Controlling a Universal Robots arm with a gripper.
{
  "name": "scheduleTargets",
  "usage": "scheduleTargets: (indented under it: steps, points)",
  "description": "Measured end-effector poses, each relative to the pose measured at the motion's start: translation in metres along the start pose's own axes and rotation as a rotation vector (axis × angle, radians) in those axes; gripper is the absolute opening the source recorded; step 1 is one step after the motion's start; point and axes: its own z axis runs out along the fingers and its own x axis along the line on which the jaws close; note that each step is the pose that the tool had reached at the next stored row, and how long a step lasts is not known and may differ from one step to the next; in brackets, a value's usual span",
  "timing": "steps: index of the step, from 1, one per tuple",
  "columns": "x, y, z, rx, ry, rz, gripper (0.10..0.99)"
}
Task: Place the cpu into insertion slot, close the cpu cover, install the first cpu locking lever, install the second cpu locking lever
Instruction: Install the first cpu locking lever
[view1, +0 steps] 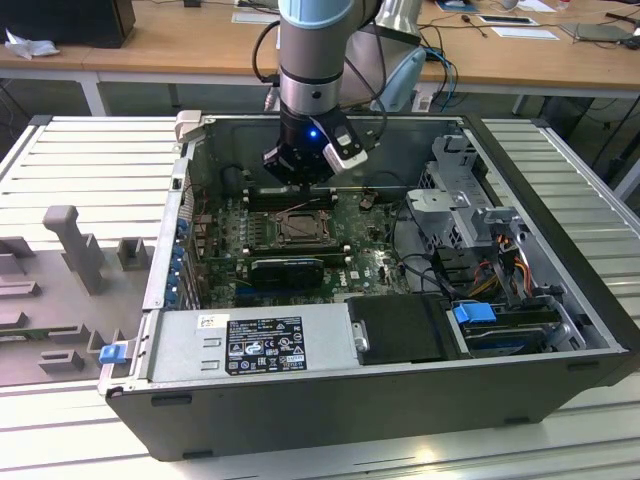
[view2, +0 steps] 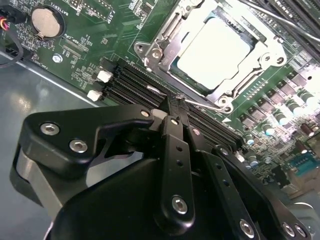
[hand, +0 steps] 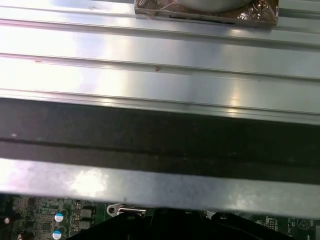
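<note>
The cpu, with its pale silvery top, lies in the insertion slot on the green motherboard. The cpu cover lies flat around it, and the chip shows through its window. A thin wire locking lever runs along the socket's near side. My gripper is shut, its black fingertips together right at that wire beside the socket; whether they pinch it I cannot tell. In the exterior view the gripper hangs inside the open computer case, just behind the insertion slot.
Black memory slots run between my fingers and the socket. A coin battery sits further off. A black card, the power supply and a drive cage crowd the case. The case wall stands close by.
</note>
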Motion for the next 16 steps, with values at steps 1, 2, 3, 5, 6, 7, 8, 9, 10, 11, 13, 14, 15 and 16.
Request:
scheduleTargets:
  steps: [1, 2, 3, 5, 6, 7, 8, 9, 10, 11, 13, 14, 15, 16]
  points:
    - [-0.0005, 0.0002, 0.0005, -0.001, -0.0001, -0.001, 0.106]
    - [-0.0011, 0.0001, 0.0013, -0.002, -0.0001, -0.002, 0.106]
    - [-0.0013, 0.0001, 0.0017, -0.002, 0.0, -0.002, 0.106]
    - [-0.0013, 0.0, 0.0025, -0.002, 0.0001, -0.002, 0.106]
    - [-0.0014, -0.0001, 0.0028, -0.002, 0.0001, -0.003, 0.106]
    - [-0.0014, -0.0001, 0.003, -0.002, 0.0002, -0.003, 0.106]
    - [-0.0014, -0.0001, 0.0031, -0.002, 0.0002, -0.003, 0.106]
    - [-0.0015, -0.0001, 0.0032, -0.002, 0.0002, -0.003, 0.106]
    - [-0.0015, -0.0001, 0.0033, -0.002, 0.0001, -0.003, 0.106]
    - [-0.0015, -0.0001, 0.0033, -0.002, 0.0001, -0.003, 0.106]
    - [-0.0015, -0.0003, 0.0035, -0.002, 0.0001, -0.003, 0.106]
    - [-0.0015, -0.0003, 0.0038, -0.002, 0.0, -0.003, 0.106]
    - [-0.0021, -0.0004, 0.0041, -0.002, 0.0001, -0.003, 0.106]
    - [-0.0028, -0.0005, 0.0045, -0.002, 0.0, -0.003, 0.106]
